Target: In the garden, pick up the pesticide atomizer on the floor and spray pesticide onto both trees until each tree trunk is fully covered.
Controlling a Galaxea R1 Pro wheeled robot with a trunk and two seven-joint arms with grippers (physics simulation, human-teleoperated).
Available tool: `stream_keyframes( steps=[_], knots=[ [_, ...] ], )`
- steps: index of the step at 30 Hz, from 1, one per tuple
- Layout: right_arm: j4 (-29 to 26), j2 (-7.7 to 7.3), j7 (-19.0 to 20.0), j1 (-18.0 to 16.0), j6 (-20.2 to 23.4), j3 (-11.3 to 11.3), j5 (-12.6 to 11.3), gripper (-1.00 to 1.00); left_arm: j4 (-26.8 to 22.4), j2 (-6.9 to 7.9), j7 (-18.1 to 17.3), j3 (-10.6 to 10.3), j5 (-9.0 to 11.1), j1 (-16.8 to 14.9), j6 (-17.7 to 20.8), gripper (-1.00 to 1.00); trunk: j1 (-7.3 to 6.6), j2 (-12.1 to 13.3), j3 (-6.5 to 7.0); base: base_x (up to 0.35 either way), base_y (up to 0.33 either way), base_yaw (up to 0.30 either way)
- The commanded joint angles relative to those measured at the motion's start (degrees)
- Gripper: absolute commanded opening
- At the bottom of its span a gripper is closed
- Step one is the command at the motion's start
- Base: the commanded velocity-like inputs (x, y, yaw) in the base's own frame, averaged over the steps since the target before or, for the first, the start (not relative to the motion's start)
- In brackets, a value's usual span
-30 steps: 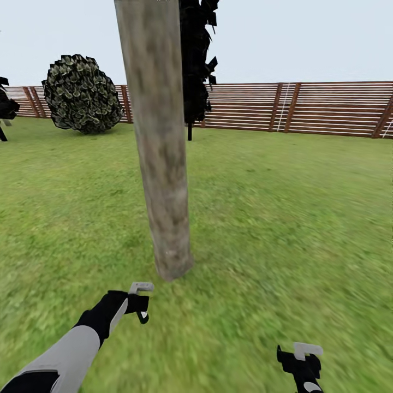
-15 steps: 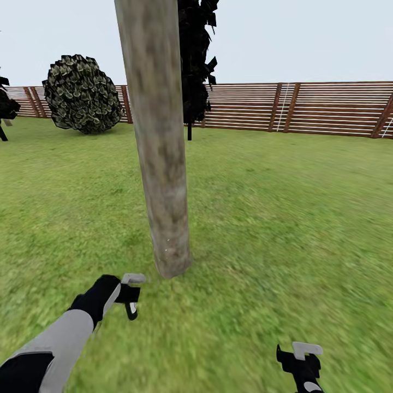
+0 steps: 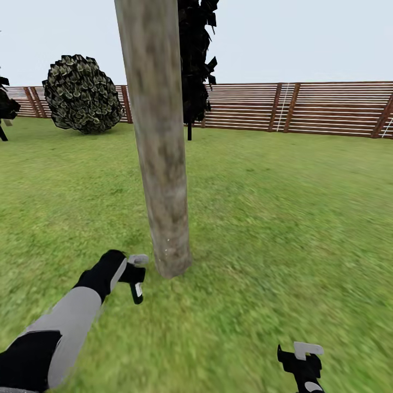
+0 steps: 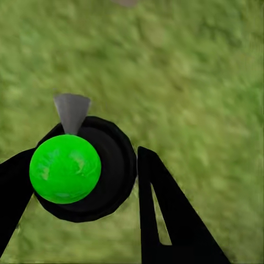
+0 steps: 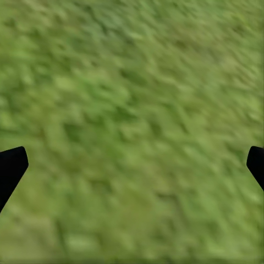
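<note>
Flat, even daylight is falling from a pale overcast sky (image 3: 305,38), casting hardly any shadows. The near lawn (image 3: 262,305) is smearing into blur; both wrist views are looking soft.

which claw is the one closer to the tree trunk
The left claw, low beside the base of the tree trunk. The right claw hangs well off over open grass.
</note>
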Motion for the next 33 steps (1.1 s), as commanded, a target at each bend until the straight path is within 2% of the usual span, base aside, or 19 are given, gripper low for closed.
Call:
stream_keyframes(
  steps=[1,3,4,7,9,11,13,15,16,17,19,21,24,26,33],
  knots=[
    [0.0,0.01,-0.2,0.0,-0.1,0.5,-0.5,1.00,-0.4,1.06,-0.5,0.1,0.4,-0.1,0.5,-1.00,-0.01,0.0,-0.05,0.000,0.000,0.000],
    [0.0,0.00,-0.2,0.0,-0.1,0.5,-0.5,1.00,-1.1,1.97,-0.6,0.1,0.4,-0.1,0.9,-1.00,-0.01,0.0,-0.05,-0.105,0.000,0.000],
    [0.0,0.02,-0.2,0.0,-0.1,0.5,-0.5,1.00,-1.5,1.45,-0.6,0.1,0.5,-0.2,1.0,-1.00,-0.01,0.0,-0.05,-0.259,0.000,0.000],
    [0.0,0.02,-0.2,0.0,-0.1,0.5,-0.5,1.00,-3.0,-0.80,-0.6,0.0,0.5,-0.2,1.1,-1.00,-0.01,0.0,-0.05,-0.137,0.000,0.000],
    [0.0,-0.02,-0.2,0.0,-0.1,0.5,-0.5,1.00,-5.4,-3.52,-0.5,-0.2,0.3,-0.4,1.2,-1.00,-0.01,0.0,-0.05,-0.032,0.000,0.000],
    [0.0,-0.04,-0.2,0.0,-0.1,0.5,-0.5,1.00,-7.3,-4.58,-0.5,-0.9,0.3,-2.0,3.5,-1.00,-0.01,0.0,-0.05,-0.008,0.000,0.000],
    [0.0,-0.02,-0.2,0.0,-0.1,0.5,-0.5,1.00,-7.8,-4.53,-0.5,-1.1,0.3,-3.6,6.1,-1.00,-0.01,0.0,-0.05,-0.003,0.000,0.000],
    [0.0,0.07,-0.2,0.0,-0.1,0.5,-0.5,1.00,-8.2,-1.56,-0.5,-1.2,0.2,-5.2,7.7,-1.00,-0.01,0.0,-0.05,0.000,0.000,0.171],
    [0.0,0.13,-0.2,0.0,-0.1,0.6,-0.5,1.00,-8.3,0.74,-0.5,-1.0,0.4,-5.4,8.0,-1.00,-0.01,0.0,-0.05,0.000,0.000,0.234],
    [0.0,0.16,-0.2,0.0,-0.1,0.6,-0.5,1.00,-8.3,2.16,-0.6,-1.0,0.6,-5.5,8.1,-1.00,-0.01,0.0,-0.05,0.000,0.000,0.249],
    [0.0,0.19,-0.2,0.0,-0.1,0.6,-0.5,1.00,-8.2,4.00,-0.7,-1.1,0.8,-5.4,8.2,-1.00,-0.01,0.0,-0.05,0.000,0.000,0.242],
    [0.0,0.20,-0.2,0.0,-0.1,0.5,-0.5,1.00,-8.3,3.92,-0.8,-1.2,0.8,-5.4,8.2,-1.00,-0.01,0.0,-0.05,0.000,0.000,0.098],
    [0.0,0.20,-0.2,0.0,-0.1,0.6,-0.5,1.00,-8.3,1.10,-0.8,-1.6,0.6,-5.2,8.1,-1.00,-0.01,0.0,-0.05,0.048,-0.038,0.023],
    [0.0,0.17,-0.2,0.0,-0.1,0.5,-0.5,1.00,-8.3,0.06,-0.8,-1.7,0.6,-5.2,8.1,-1.00,-0.01,0.0,-0.05,0.152,-0.169,0.004],
    [0.0,0.00,-0.2,0.0,-0.1,0.5,-0.5,1.00,-8.3,-0.43,-0.8,-1.6,0.5,-4.9,8.1,-1.00,-0.01,0.0,-0.05,0.044,-0.257,0.000]
  ],
)
